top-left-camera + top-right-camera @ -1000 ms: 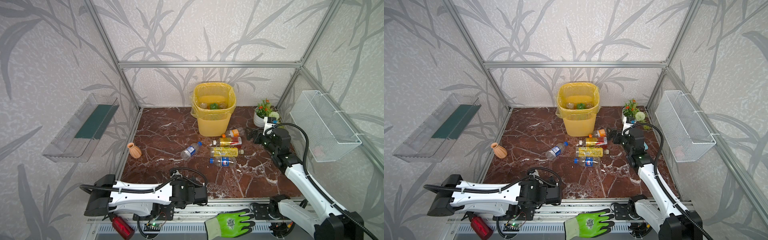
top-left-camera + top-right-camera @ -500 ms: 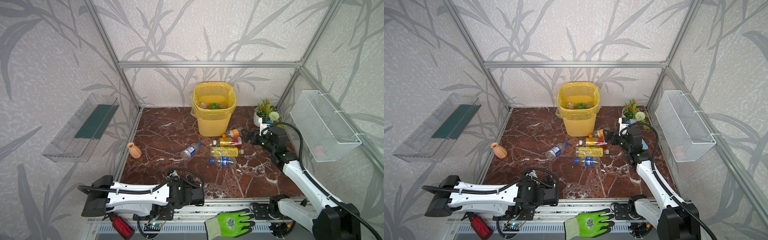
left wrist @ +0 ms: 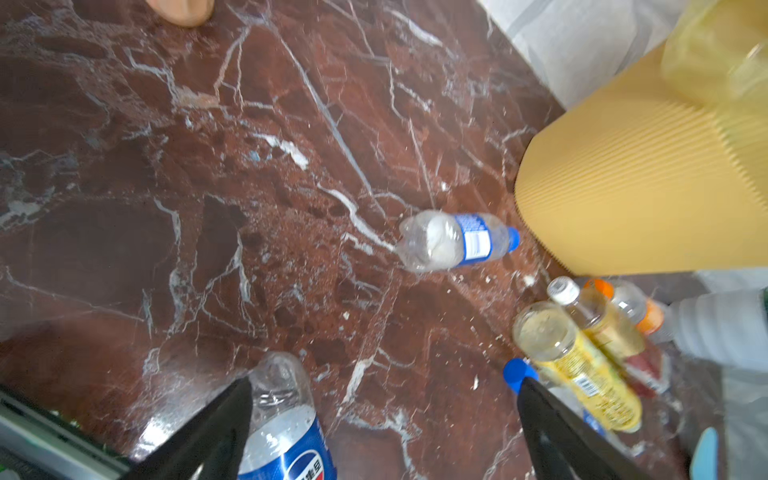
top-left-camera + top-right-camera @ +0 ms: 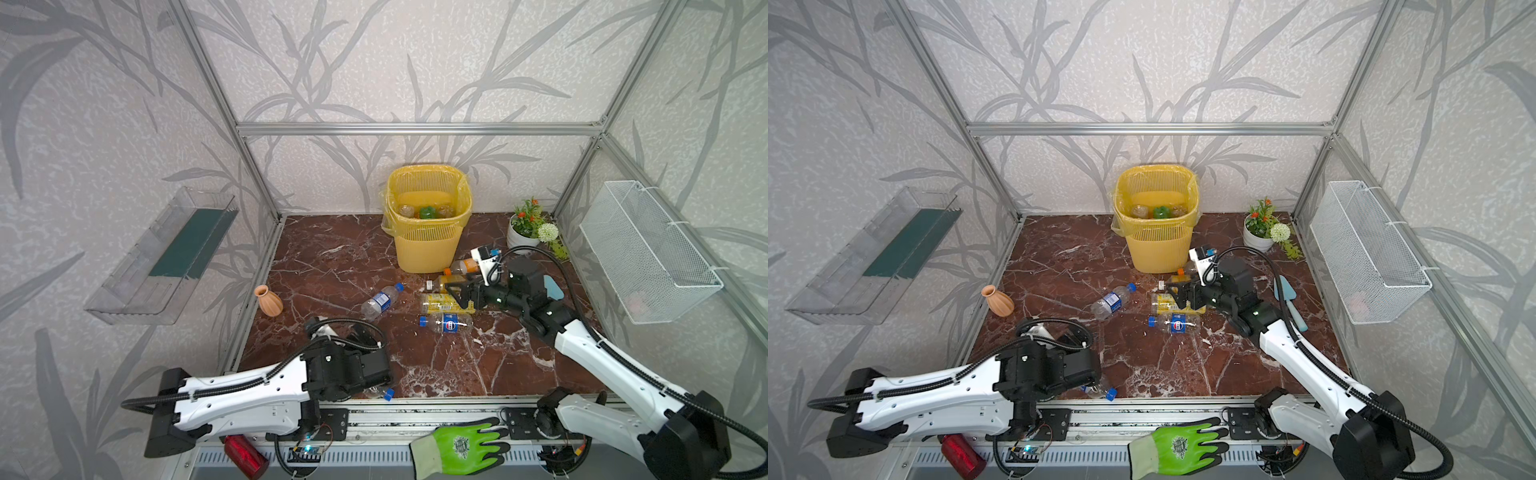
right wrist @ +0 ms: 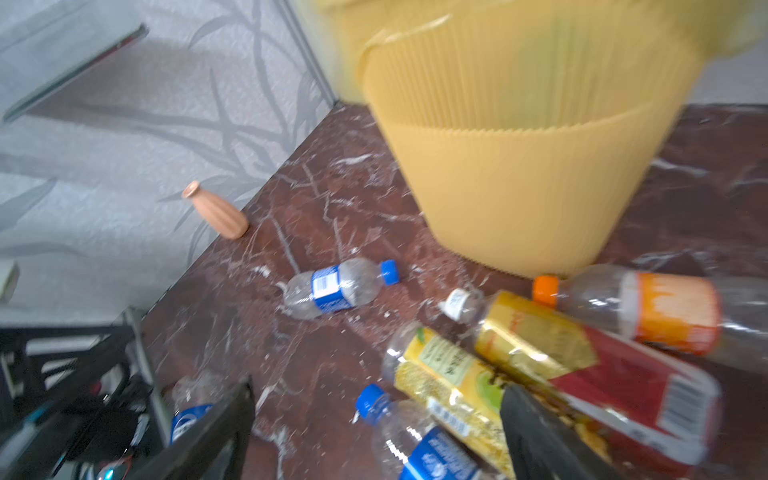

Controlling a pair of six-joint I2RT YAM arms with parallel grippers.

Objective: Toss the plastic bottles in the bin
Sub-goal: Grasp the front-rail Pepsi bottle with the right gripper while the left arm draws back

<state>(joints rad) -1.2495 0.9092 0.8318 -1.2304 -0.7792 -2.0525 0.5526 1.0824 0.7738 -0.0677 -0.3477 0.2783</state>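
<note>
The yellow bin [image 4: 428, 245] stands at the back with several bottles inside. In front of it lie an orange-capped bottle [image 4: 459, 266], a red-and-yellow labelled bottle [image 5: 582, 365], a yellow-labelled bottle [image 4: 444, 303] and a blue-capped Pepsi bottle [image 4: 446, 324]. A clear blue-labelled bottle [image 4: 380, 300] lies apart to the left. My right gripper [image 5: 378, 388] is open and well above this cluster. My left gripper [image 3: 385, 382] is open at the front edge, and another Pepsi bottle [image 3: 286, 424] lies on the table below it.
A terracotta vase [image 4: 269, 300] stands at the left wall. A flower pot [image 4: 524, 232] and a blue trowel [image 4: 552, 286] are at the right. A wire basket [image 4: 648, 249] and a clear tray [image 4: 166, 257] hang on the walls. A green glove [image 4: 461, 446] and a red canister [image 4: 245, 457] lie beyond the front rail.
My right arm has swung left and down from beside the flower pot to the bottle cluster. The left gripper has risen and moved a little toward the back.
</note>
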